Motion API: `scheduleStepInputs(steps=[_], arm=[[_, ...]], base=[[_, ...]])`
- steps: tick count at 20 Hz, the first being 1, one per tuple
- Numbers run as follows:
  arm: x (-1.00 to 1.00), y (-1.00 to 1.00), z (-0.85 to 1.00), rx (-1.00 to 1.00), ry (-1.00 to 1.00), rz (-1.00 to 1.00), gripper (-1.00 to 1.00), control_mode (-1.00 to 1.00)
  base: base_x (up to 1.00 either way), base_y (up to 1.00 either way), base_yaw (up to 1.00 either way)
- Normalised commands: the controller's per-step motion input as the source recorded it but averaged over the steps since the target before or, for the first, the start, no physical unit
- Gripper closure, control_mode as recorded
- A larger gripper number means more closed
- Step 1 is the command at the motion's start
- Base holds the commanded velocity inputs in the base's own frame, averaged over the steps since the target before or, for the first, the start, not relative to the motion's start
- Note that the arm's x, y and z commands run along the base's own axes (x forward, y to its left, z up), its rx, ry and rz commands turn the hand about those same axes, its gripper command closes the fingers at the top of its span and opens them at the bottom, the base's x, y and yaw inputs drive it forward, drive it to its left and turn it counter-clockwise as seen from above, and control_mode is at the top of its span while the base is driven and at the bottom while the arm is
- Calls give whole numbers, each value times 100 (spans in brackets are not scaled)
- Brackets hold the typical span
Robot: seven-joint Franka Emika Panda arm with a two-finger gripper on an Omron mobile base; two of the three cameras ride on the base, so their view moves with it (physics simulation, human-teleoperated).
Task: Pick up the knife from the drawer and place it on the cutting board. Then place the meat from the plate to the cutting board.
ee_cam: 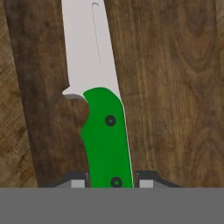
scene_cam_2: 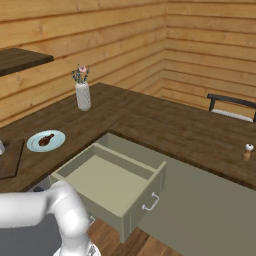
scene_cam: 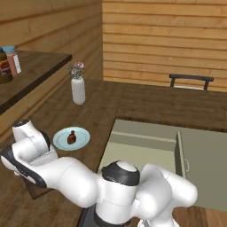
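Note:
The knife (ee_cam: 105,131), with its bright green handle and pale blade, points away from the hand over the dark brown cutting board (ee_cam: 170,109). My gripper (ee_cam: 111,181) is shut on the end of the handle. Whether the blade touches the wood I cannot tell. In the left base view my arm bends down to the left and hides most of the cutting board (scene_cam: 37,191). The light-blue plate (scene_cam: 71,138) lies just beyond it with the meat (scene_cam: 72,138) on it. The drawer (scene_cam: 142,148) stands pulled out, its inside bare. From the right I see the cutting board (scene_cam_2: 11,157), plate (scene_cam_2: 46,141), meat (scene_cam_2: 46,139) and drawer (scene_cam_2: 107,180).
A white vase of flowers (scene_cam: 78,88) stands on the counter behind the plate. Jars (scene_cam: 11,62) sit on a dark shelf at the far left. A chair back (scene_cam: 190,81) shows past the counter, and a small shaker (scene_cam_2: 247,151) stands at the right.

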Motion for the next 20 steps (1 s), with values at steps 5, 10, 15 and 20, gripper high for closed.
scheduleStepInputs(steps=[5,10,15,20], arm=[[0,0,-9,0,0,0,-100,-100],[0,0,0,0,0,0,-100,-100],[0,-5,0,0,0,0,-100,-100],[0,-45,23,1,-10,0,-100,-100]], base=[[0,0,0],[0,0,0],[0,0,0],[0,0,0]])
